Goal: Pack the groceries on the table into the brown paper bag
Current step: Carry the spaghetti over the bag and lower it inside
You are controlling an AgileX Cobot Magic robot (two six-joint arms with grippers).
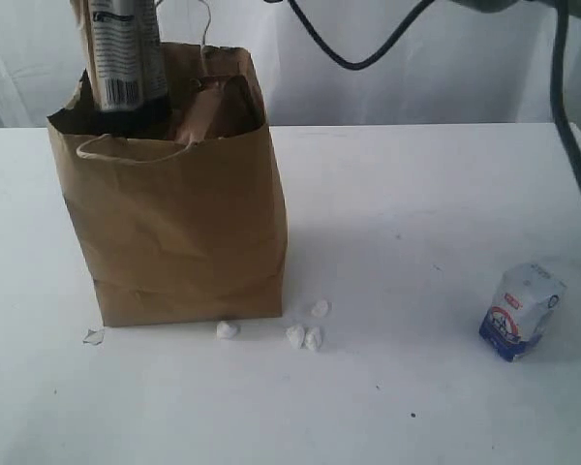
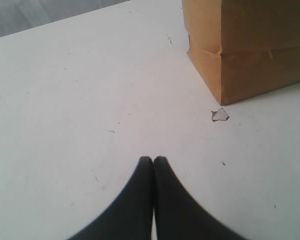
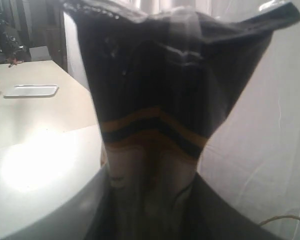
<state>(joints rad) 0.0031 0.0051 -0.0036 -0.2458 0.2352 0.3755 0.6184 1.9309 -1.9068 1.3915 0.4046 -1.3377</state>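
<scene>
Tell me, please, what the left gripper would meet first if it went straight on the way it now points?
Probably only the flat white tabletop: the shut left gripper points past the tall brown paper bag, which stands to one side; it tilts a little below level.

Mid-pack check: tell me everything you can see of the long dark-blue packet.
The long dark-blue packet is a glossy, foil-like sleeve with a grey printed face, a barcode, a gold band and a flared crimped end. It stands upright, its lower end below the rim of the brown paper bag, near the bag's left side, gripped by the right hand.
</scene>
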